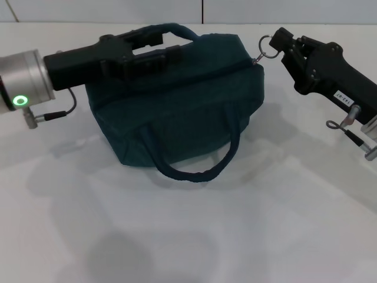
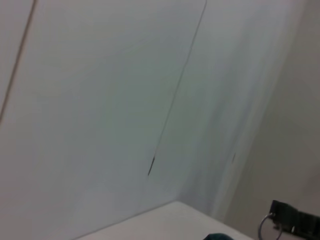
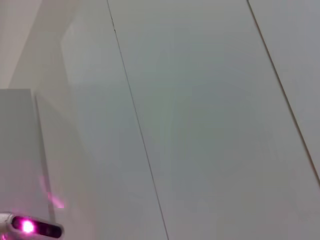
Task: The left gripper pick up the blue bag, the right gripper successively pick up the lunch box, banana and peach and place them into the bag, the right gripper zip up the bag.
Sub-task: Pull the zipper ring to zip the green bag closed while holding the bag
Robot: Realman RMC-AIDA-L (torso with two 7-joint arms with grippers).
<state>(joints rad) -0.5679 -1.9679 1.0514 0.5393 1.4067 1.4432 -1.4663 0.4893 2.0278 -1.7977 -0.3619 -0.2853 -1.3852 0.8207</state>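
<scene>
White counter (image 1: 177, 236) fills the head view, with pale wall panels behind it. On it sits the blue bag (image 1: 177, 112), a dark teal soft-sided tote resting on its base toward the far middle of the surface. One carry handle (image 1: 197, 171) droops down the near side in a loop that reaches the counter; the other handle (image 1: 177, 28) arches over the far top edge.

Reaching in from the left, the left end effector (image 1: 154, 48) lies across the top of the bag beside the far handle, its black fingers open over the fabric; whether they actually pinch cloth or handle cannot be told. Its silver wrist shows a green light (image 1: 21, 100).

At the bag's right upper corner the right end effector (image 1: 277, 41) is held close to the end of the zip line. A metal ring (image 1: 268, 46) at its tip touches or hooks the small zipper pull (image 1: 257, 59); the exact link is unclear, and its fingers are closed. A white label (image 1: 343, 98) shows on its black body.

From the left wrist camera come wall panels, a counter corner, and the ring-tipped right end effector (image 2: 280, 220) far off. Only wall panels and a pink glowing light (image 3: 27, 226) appear to the right wrist camera.
</scene>
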